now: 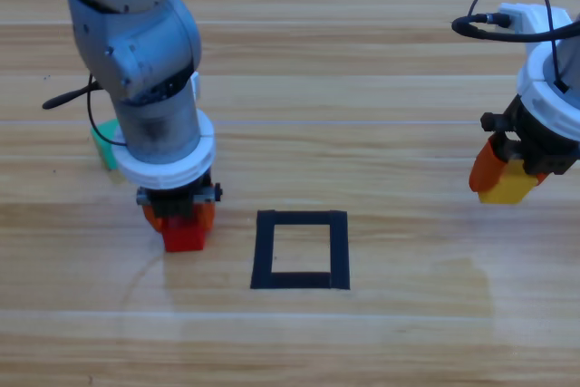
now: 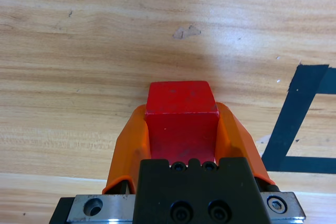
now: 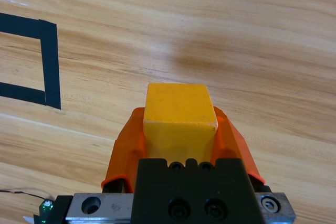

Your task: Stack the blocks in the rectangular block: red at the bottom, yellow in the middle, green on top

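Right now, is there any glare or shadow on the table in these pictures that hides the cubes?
High view: a pale sheen lies on the table below the tape rectangle, hiding nothing. Left wrist view: a soft shadow falls on the wood beyond the red cube, which shows clearly. Right wrist view: a faint shadow beyond the yellow cube, also clear.

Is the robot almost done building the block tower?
Not yet. Nothing is stacked: the black tape rectangle holds no block. The left gripper grips the red cube just left of it, and the right gripper holds the yellow cube. The green cube waits behind the left arm.
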Motion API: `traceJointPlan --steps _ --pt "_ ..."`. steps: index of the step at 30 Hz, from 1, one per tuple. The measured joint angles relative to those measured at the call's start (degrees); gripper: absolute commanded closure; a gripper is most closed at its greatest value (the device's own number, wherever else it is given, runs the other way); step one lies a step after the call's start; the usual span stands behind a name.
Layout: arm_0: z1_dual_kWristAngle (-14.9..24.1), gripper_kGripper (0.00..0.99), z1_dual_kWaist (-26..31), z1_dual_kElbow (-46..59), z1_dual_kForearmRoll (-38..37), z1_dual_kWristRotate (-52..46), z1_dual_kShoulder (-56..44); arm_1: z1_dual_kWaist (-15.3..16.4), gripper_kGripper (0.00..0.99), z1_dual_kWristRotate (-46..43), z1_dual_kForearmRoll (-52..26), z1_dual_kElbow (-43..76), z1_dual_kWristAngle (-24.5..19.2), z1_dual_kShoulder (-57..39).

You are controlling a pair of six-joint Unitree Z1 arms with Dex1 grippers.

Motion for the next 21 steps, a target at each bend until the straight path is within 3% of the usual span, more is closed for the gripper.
traceJointPlan --steps 2,9,12,15,21 --pt "0.0 0.864 -0.1 -0.2 0.7 0.8 0.0 0.0 0.990 0.1 0.0 0.0 0.0 0.0" --pt "0.0 0.873 -0.9 -6.5 6.4 4.0 0.0 0.0 0.990 0.6 0.0 0.0 -0.2 0.0" --pt "-0.1 0.881 -2.9 -10.3 8.1 5.3 0.0 0.0 0.990 1.0 0.0 0.0 -0.3 0.0" --pt "-0.5 0.972 -5.6 -11.1 8.2 5.6 0.0 0.0 0.990 1.5 0.0 0.0 -0.4 0.0" --pt "-0.9 0.970 -9.5 -14.1 9.5 5.0 1.0 0.0 0.990 3.1 0.0 0.0 -0.8 0.0"
